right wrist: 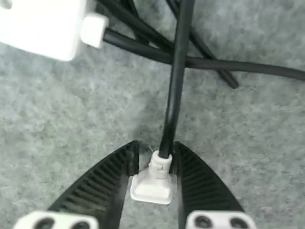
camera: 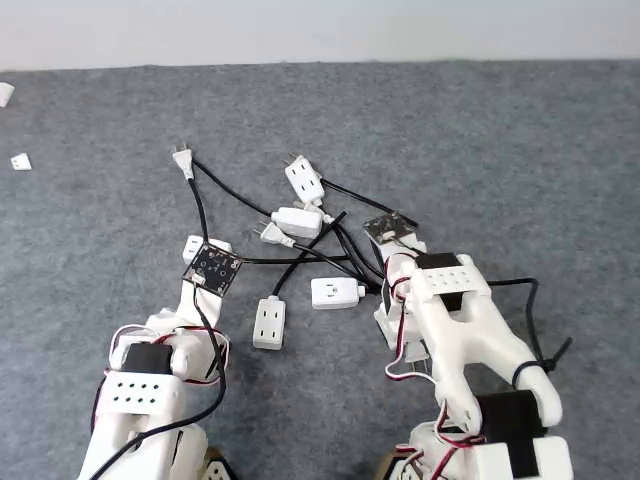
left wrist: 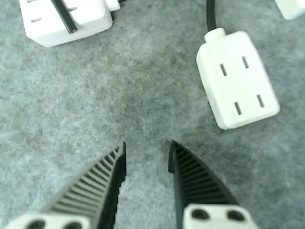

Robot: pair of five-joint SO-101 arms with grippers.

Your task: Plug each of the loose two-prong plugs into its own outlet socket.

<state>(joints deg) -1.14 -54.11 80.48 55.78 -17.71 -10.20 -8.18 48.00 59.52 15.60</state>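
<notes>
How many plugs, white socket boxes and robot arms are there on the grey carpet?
two-prong plugs: 4, one of them in the right gripper
outlet sockets: 5
robot arms: 2
Total: 11

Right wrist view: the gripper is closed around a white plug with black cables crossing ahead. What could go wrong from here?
1. The plug's cord crosses the tangled cables; lifting the plug in the right gripper may drag the tangle along.
2. The left gripper is open over bare carpet, beside the outlet block, not holding it; the block could slide when pushed.
</notes>
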